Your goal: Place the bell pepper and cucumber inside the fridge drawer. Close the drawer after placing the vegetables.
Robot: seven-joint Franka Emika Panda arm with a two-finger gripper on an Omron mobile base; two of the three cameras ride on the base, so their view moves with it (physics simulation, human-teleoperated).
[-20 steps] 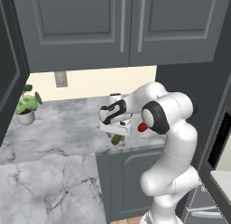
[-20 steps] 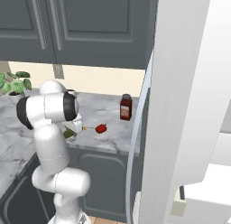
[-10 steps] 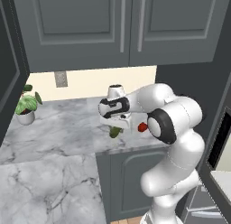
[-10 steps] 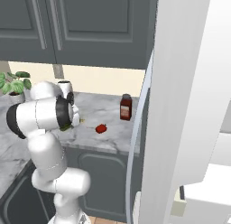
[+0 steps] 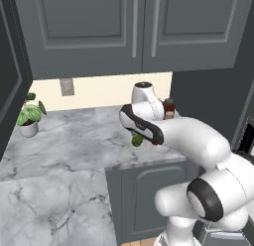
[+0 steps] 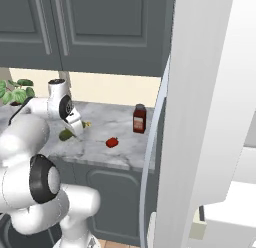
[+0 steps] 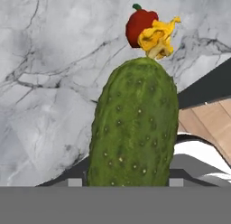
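Left base view: the end effector (image 5: 135,136) sits low over the marble table (image 5: 69,155), near its front edge, at the end of the white arm reaching in from the lower right. The cucumber (image 5: 137,139) shows as a green lump directly under the wrist, touching the hand; the fingers themselves are hidden behind the arm. A dark-red bottle (image 5: 169,109) stands just behind the arm. A potted plant (image 5: 29,116) stands well apart at the far left of the table, below a wall outlet (image 5: 66,87).

Right base view: the end effector (image 6: 73,130) points down and forward over the table (image 6: 107,124). The cucumber (image 6: 66,135) lies at its tip, on the side nearer the arm's body. The bell pepper (image 6: 112,142) rests on the table to the right of the end effector, apart from it, untouched. The bottle (image 6: 139,119) stands upright further right and back, close to the open white fridge door (image 6: 200,117). The plant (image 6: 15,91) is at the left edge.

Hand view: the cucumber (image 7: 133,128) rises from between the finger tips, lengthwise along the gripper axis. The end effector is closed on it. The bell pepper (image 7: 140,25) lies beyond the cucumber's far end, with a small yellow object (image 7: 158,37) beside it; what that is I cannot tell.
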